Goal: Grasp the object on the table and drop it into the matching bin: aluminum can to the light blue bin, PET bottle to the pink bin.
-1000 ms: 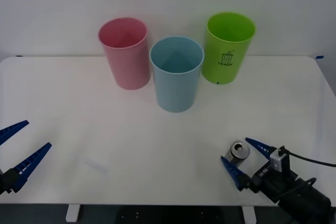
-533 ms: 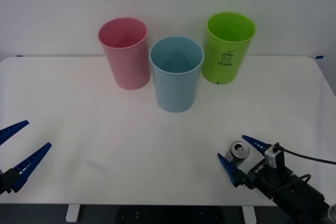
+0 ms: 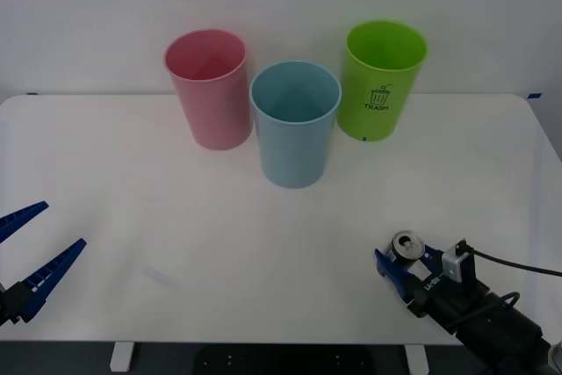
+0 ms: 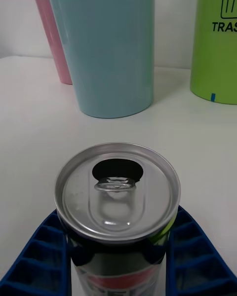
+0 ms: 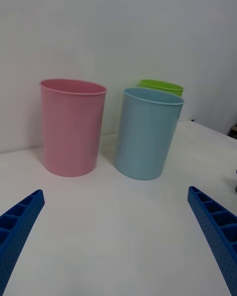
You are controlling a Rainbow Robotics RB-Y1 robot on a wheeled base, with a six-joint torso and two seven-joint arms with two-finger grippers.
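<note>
The right gripper [image 3: 406, 267] sat low over the near right part of the table [image 3: 176, 217], its two blue fingers [image 4: 195, 256] pressed against either side of the can [image 3: 406, 248], which stood upright between them with its silver top and open tab hole facing up. The can's base was hidden by the fingers, so whether it rested on the table or was just clear of it could not be told. By that, the grasp looked made; the lift, the carry to the bins and the drop were all left to do.

The left gripper [image 3: 25, 256] waited at the near left edge of the table, its fingers spread wide apart and holding nothing.

At the far side of the table stood three bins, well apart from the can: the light blue bin [image 3: 295, 125] in the middle and nearest, the pink bin [image 3: 209, 90] just beside it on the left, and a green bin [image 3: 383, 81] printed TRASH on the right. What showed of their insides held nothing.
</note>
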